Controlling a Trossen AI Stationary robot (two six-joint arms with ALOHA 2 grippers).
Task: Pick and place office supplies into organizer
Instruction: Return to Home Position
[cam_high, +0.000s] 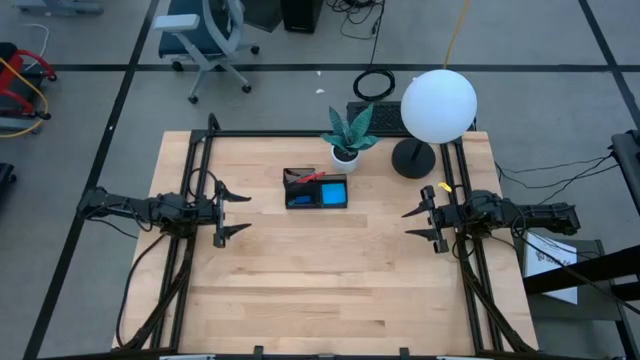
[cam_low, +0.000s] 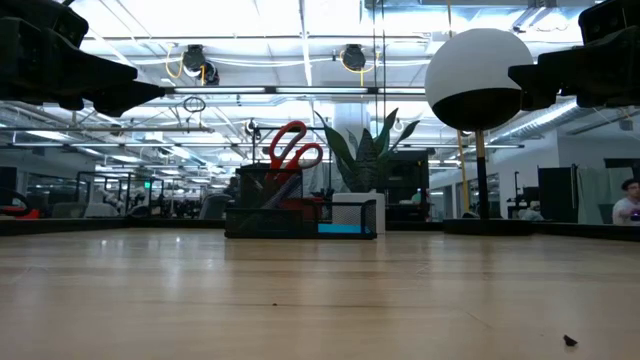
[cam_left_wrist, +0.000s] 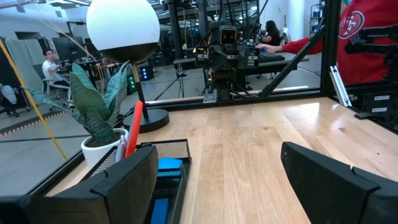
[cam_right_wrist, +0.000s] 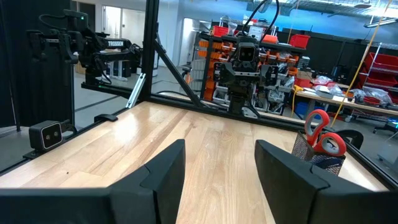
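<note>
organizer (cam_high: 315, 189): scissors (cam_low: 292, 148), blue pad (cam_high: 333, 190) in; none seen loose. left gripper (cam_high: 243, 212), right gripper (cam_high: 407, 224) spread, empty. task approx. done.

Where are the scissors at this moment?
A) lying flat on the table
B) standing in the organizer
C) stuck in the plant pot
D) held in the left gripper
B: the scissors stand handles-up inside the organizer.
</note>
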